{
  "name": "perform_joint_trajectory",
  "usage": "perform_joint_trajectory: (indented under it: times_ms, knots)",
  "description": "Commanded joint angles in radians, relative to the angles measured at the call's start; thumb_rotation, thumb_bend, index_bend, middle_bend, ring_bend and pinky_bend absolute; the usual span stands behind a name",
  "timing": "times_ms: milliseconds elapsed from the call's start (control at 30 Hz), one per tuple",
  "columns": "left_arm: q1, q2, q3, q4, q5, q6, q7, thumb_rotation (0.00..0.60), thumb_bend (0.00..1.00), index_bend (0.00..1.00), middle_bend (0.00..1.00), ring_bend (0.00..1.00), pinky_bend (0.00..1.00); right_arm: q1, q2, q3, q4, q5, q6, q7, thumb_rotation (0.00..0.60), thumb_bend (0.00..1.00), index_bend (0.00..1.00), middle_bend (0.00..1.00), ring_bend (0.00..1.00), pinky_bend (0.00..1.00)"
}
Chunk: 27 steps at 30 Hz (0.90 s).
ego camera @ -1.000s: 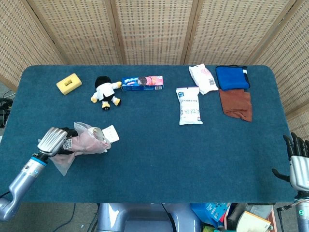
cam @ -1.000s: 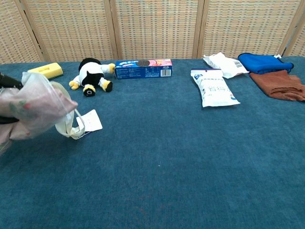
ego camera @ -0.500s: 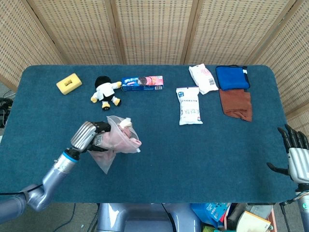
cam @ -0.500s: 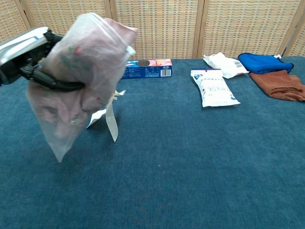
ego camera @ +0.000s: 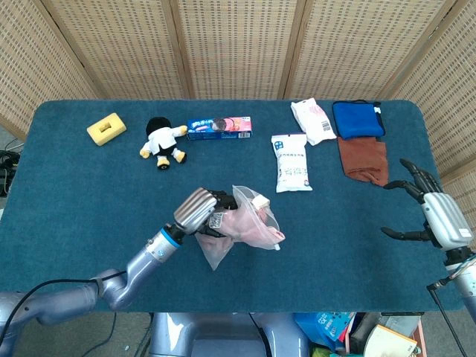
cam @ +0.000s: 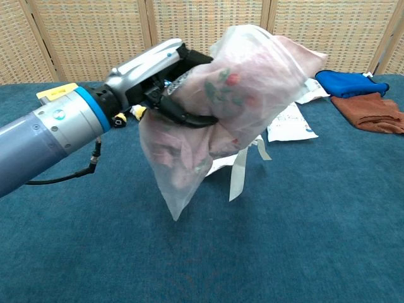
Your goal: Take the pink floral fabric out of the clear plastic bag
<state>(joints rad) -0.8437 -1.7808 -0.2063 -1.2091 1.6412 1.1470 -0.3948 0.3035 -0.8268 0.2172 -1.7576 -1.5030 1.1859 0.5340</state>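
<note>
Currently left hand (cam: 165,74) gripping clear plastic bag (cam: 218,107) around its middle, fingers wrapped across front of it, bag lifted clear of blue table (ego camera: 89,193). Pink floral fabric (cam: 237,85) inside bag, bunched behind the plastic, red and green print showing through. Bag's lower corner hanging down in a point below left hand; white strap or tag (cam: 238,172) dangling from bag's right side. From head view, bag held over near-centre of table, just near-left of white packet (ego camera: 291,162). Right hand (ego camera: 435,216) over table's right edge, holding nothing, fingers spread apart, well apart from bag. Behind bag along table's far side: plush toy (ego camera: 163,141), black and white with yellow feet, lying left of blue snack box (ego camera: 219,127); yellow block (ego camera: 106,128) further left of plush toy. Second white packet (ego camera: 312,120) just behind and right of first one. Blue cloth (ego camera: 358,119) right of second packet, touching or nearly so; brown cloth (ego camera: 364,159) just in front of blue cloth. Woven panel screens (ego camera: 238,44) standing behind table.
</note>
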Motion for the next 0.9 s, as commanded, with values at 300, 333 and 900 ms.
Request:
perform_joint_trajectory:
  times_ms: [300,333,900]
  knots:
    - [-0.099,-0.111,-0.058,0.045,-0.058,-0.052,0.089,0.6,0.47,0.61,0.59,0.53,0.65,0.112,0.092,0.02,-0.148,-0.012,-0.141,0.088,0.6,0.02,0.34,0.0,0.0,0.0]
    - [-0.104,-0.116,-0.06,0.049,-0.061,-0.054,0.091,0.6,0.47,0.61,0.59,0.53,0.65,0.118,0.095,0.022,-0.155,-0.01,-0.147,0.088,0.6,0.03,0.34,0.0,0.0,0.0]
    - [-0.169,-0.178,-0.097,0.102,-0.114,-0.055,0.098,0.6,0.47,0.62,0.59,0.53,0.65,0.241,0.104,0.038,-0.3,0.078,-0.303,0.025,0.6,0.03,0.34,0.0,0.0,0.0]
